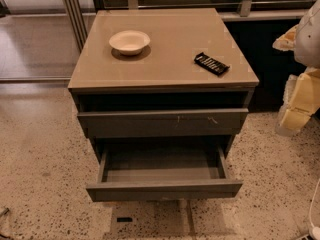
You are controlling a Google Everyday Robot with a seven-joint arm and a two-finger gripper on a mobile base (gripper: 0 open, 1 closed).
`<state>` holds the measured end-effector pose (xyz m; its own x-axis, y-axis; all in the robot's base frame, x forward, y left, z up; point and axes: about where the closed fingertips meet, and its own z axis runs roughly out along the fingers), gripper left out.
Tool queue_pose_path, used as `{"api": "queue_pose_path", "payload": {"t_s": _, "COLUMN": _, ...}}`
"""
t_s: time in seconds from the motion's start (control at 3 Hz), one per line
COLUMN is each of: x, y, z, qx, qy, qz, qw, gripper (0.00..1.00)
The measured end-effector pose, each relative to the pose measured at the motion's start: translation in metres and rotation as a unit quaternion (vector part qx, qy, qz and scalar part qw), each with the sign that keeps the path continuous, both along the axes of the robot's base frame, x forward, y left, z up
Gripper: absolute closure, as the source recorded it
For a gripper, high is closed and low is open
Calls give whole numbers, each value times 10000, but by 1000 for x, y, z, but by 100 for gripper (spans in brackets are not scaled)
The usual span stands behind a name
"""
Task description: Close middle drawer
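The grey cabinet (165, 81) stands in the middle of the camera view. The middle drawer (164, 189) is pulled far out toward me, and its inside (162, 161) is empty. Its plain flat front faces me. Above it, the drawer front with small pale scratches (162, 121) stands slightly out. The lowest front is hidden under the open drawer. My gripper (296, 106), white and pale yellow, is at the right edge. It is higher than the cabinet's top, to the right of the cabinet and apart from it.
A white bowl (129, 41) and a flat black object (211, 63) lie on the cabinet's tan top. Speckled floor (45, 174) surrounds the cabinet. Metal rails and a dark wall stand behind it. A small black item (124, 219) lies on the floor in front.
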<state>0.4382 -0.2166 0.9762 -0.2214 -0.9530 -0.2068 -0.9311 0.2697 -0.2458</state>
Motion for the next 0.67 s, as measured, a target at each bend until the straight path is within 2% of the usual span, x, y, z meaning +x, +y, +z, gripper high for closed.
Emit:
{"api": "queue_pose_path", "payload": {"t_s": 0.33, "x": 0, "y": 0, "z": 0, "qx": 0, "qy": 0, "qz": 0, "qw": 10000, "gripper": 0}}
{"api": "queue_pose_path", "payload": {"t_s": 0.67, "x": 0, "y": 0, "z": 0, "qx": 0, "qy": 0, "qz": 0, "qw": 10000, "gripper": 18}}
